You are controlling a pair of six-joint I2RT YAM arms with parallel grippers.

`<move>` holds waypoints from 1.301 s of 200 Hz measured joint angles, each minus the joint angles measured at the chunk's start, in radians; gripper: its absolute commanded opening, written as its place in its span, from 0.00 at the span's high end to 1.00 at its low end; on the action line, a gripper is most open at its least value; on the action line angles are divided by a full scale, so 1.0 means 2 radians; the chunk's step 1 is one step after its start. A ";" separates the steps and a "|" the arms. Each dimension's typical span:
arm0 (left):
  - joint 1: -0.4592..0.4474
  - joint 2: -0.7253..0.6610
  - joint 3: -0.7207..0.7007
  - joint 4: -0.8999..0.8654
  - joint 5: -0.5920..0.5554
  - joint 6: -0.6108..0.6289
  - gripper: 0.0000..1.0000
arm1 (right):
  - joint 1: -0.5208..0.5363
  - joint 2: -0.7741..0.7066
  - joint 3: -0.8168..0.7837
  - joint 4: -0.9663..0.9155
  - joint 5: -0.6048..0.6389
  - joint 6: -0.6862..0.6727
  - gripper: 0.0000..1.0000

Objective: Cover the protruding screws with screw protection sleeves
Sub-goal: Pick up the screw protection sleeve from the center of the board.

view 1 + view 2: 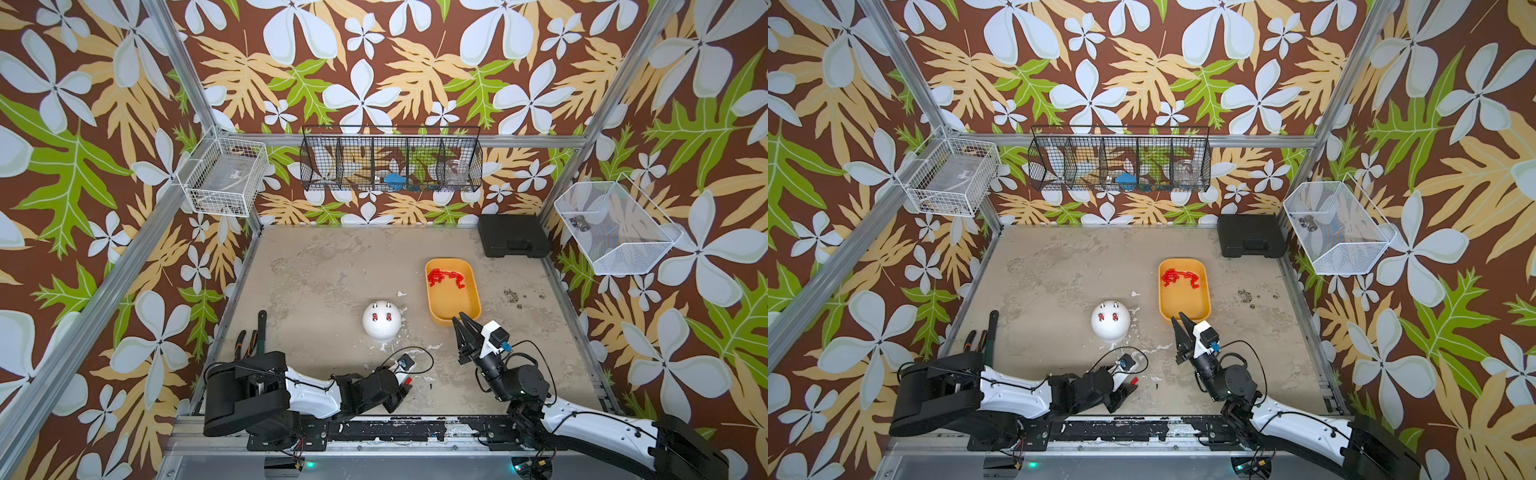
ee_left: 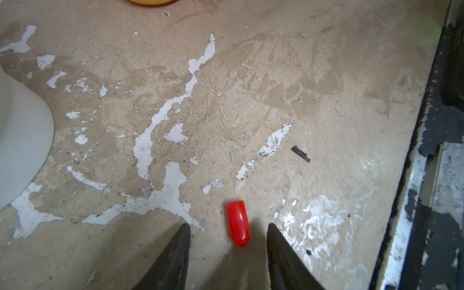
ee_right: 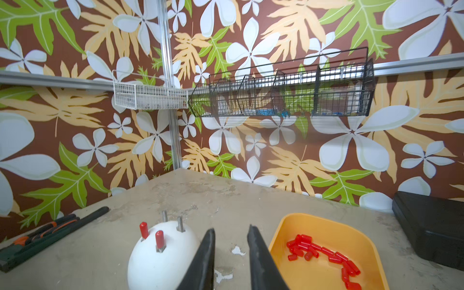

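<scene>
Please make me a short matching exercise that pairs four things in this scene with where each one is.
Things
1. loose red sleeve
2. pile of red sleeves
3. pliers
4. black case

Places
A. in the yellow tray
B. in the table's far corner on the robot's right side
C. lying on the table between the left gripper's open fingers
D. at the table's edge on the robot's left side, near the left arm's base

Pairs: 1-C, 2-A, 3-D, 4-B
</scene>
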 measured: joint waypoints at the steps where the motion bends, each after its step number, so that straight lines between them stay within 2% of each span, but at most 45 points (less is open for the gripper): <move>1: 0.000 0.000 0.000 0.000 0.000 0.000 0.59 | 0.000 -0.002 0.000 0.000 0.001 0.000 0.75; 12: 0.000 0.003 0.000 0.005 0.001 0.002 0.60 | 0.000 -0.015 0.000 0.000 0.009 0.001 0.75; 21: 0.000 0.005 0.000 0.007 0.003 0.002 0.66 | 0.000 -0.025 0.000 0.000 0.012 0.001 0.75; 36: 0.000 0.006 0.001 0.008 0.007 0.003 0.69 | 0.000 -0.033 0.000 0.000 0.019 0.002 0.75; 54: 0.000 0.010 0.003 0.010 0.013 0.005 0.81 | 0.000 -0.034 0.000 -0.001 0.027 0.003 0.75; 81: 0.000 0.014 0.004 0.015 0.020 0.010 0.88 | 0.000 -0.034 0.000 -0.003 0.035 0.003 0.75; 95: 0.000 0.014 0.001 0.020 0.020 0.009 0.96 | 0.000 -0.033 0.000 -0.004 0.035 0.003 0.75; 114: 0.000 0.014 -0.001 0.026 0.020 0.007 1.00 | 0.000 -0.031 0.000 -0.005 0.035 0.003 0.74; 142: 0.000 0.016 0.000 0.028 0.020 0.007 1.00 | 0.000 -0.020 0.000 -0.005 0.037 0.003 0.73; 155: 0.000 0.008 0.002 0.016 0.021 0.007 1.00 | 0.000 -0.015 0.000 -0.005 0.037 0.003 0.68; 170: 0.000 -0.028 0.002 -0.017 0.027 0.008 1.00 | -0.002 -0.014 0.000 -0.006 0.038 0.010 0.61; 183: 0.000 -0.084 0.005 -0.039 0.026 0.014 1.00 | -0.018 -0.023 0.000 -0.016 0.036 0.032 0.68; 191: 0.001 -0.125 0.011 -0.049 0.027 0.018 1.00 | -0.032 -0.039 0.002 -0.047 0.030 0.049 0.68; 211: 0.032 -0.237 0.027 -0.051 0.048 0.036 1.00 | -0.071 -0.082 0.057 -0.179 -0.045 0.090 0.67; 230: 0.108 -0.320 0.019 -0.026 0.122 0.043 1.00 | -0.105 -0.100 0.123 -0.252 -0.172 0.126 0.62; 247: 0.173 -0.344 0.016 0.001 0.200 0.043 1.00 | -0.120 -0.083 0.170 -0.293 -0.304 0.153 0.61; 260: 0.189 -0.340 0.028 0.002 0.251 0.055 1.00 | -0.122 -0.060 0.194 -0.302 -0.395 0.181 0.61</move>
